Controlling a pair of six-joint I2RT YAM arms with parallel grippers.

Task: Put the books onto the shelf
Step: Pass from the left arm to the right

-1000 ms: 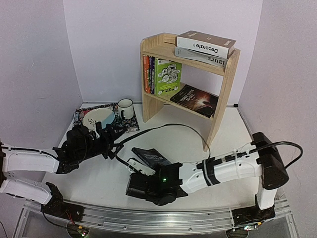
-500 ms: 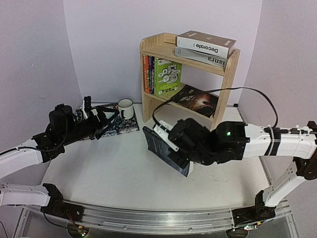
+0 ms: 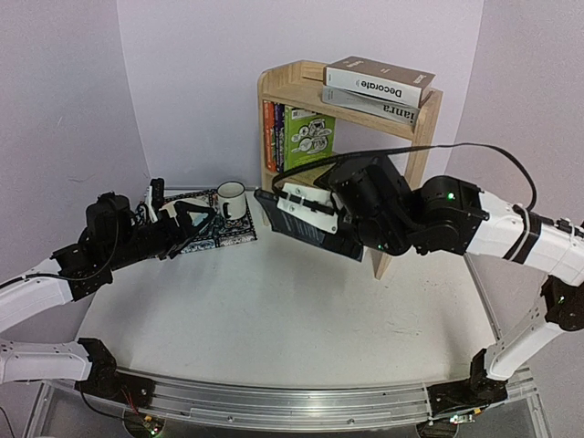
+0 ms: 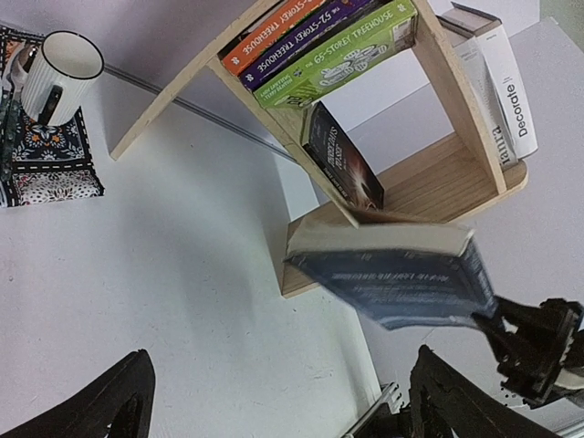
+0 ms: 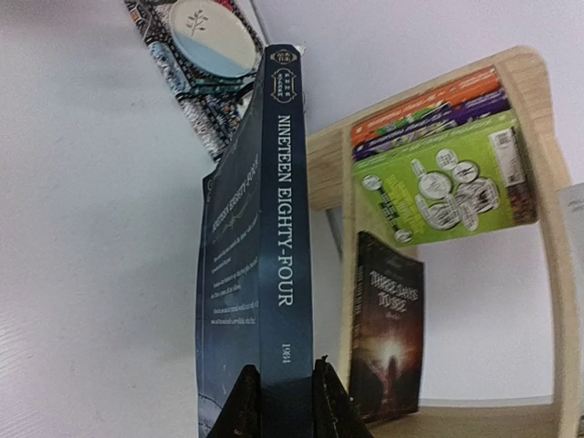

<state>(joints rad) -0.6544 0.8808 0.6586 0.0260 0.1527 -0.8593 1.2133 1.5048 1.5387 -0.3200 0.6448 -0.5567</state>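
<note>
Right claw [image 5: 285,388]: clamped on "Nineteen Eighty-Four" [image 5: 274,228], narrow edge hold. Left claw [image 4: 281,360]: splayed, empty. Risk: book pivots in the pinch and clips shelf [image 3: 422,137].

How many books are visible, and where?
7. Decorate and the grey book lie stacked on the shelf top; orange, purple and green stand on its lower tier, Three Days to See beside them; the right tool holds Nineteen Eighty-Four.

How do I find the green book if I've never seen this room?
Find the wooden shelf at the far side of the table. On its lower tier three paperbacks stand upright together. The green book stands beside the purple book and orange book, and its cover shows, with cartoon drawings.
</note>
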